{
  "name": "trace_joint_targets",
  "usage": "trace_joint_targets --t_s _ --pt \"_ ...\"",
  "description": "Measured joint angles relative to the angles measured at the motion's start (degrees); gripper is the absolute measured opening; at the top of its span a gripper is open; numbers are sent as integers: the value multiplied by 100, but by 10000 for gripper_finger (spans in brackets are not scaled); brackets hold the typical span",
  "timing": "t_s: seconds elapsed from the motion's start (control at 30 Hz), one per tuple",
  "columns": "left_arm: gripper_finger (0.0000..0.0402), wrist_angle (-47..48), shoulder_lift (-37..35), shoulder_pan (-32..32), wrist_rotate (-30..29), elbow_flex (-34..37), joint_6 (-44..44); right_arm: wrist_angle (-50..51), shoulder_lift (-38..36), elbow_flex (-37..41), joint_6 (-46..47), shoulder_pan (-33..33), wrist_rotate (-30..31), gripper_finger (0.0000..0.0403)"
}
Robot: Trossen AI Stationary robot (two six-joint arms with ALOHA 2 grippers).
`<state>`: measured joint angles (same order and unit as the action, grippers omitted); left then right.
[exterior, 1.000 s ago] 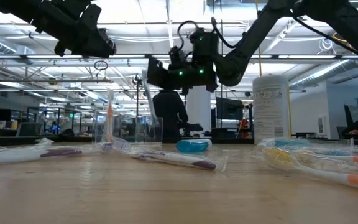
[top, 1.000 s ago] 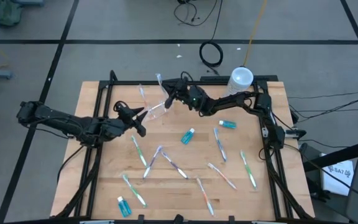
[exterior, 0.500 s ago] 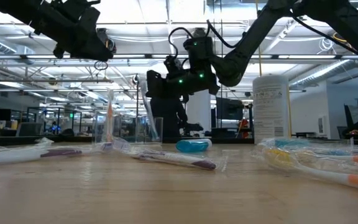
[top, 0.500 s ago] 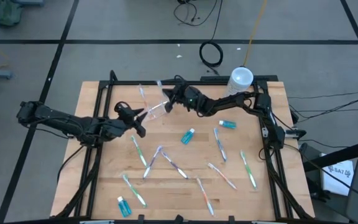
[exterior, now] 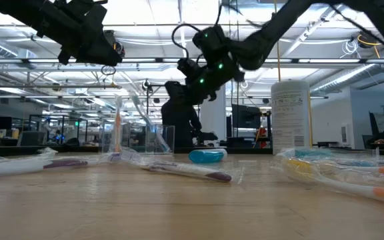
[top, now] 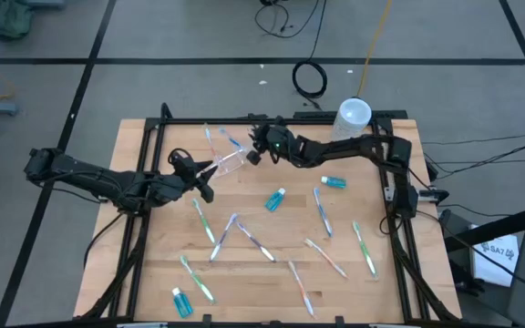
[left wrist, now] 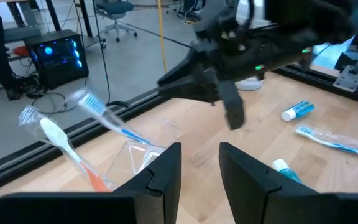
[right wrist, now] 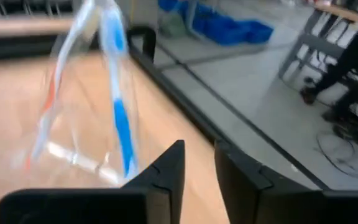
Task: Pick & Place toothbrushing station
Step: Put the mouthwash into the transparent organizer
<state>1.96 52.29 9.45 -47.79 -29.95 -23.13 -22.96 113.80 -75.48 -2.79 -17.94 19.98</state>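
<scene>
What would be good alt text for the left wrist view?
A clear plastic holder standing on the table contains a blue toothbrush and an orange-handled one. The dark right gripper hangs above it, with a teal tube beyond.

Wooden worktop (top: 244, 273), black-framed. Toothbrushes (top: 322, 210) scattered flat across it; three teal tubes (top: 275, 199); white canister (top: 354, 117) upright at far right corner.

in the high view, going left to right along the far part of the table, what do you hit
left gripper → clear plastic holder with two toothbrushes → right gripper → teal tube → white canister at the far right corner
</scene>
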Motion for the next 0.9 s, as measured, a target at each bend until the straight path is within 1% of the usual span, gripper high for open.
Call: trace_joint_targets --t_s 0.13,0.23,0.33,0.37,0.43,0.53,0.6,0.73,0.9 --pt "115 -3 -1 0 87 0 -192 1541 -580 -2 22 187 84 107" --pt "115 -7 -2 0 482 0 -293 2818 -968 -2 248 354 91 114" --pt "115 -7 -2 0 946 0 -318 3968 -1326 -2 685 539 97 116" --pt "115 -7 -2 0 1115 0 -397 4262 -1429 11 863 609 100 116" --pt "115 -44 -2 21 1467 0 -619 4543 -1671 221 1121 752 108 115" --pt "115 -449 10 212 2049 0 -644 4238 -2104 843 1305 982 252 115" --pt "115 -946 114 422 2256 -2 -430 3977 -2472 1377 1435 1122 373 117" --pt "115 -1870 388 788 2164 -2 31 3518 -3322 2509 1536 1281 393 121" --pt "115 -3047 1072 871 2035 -3 557 2543 -4394 3515 1679 1236 395 119"
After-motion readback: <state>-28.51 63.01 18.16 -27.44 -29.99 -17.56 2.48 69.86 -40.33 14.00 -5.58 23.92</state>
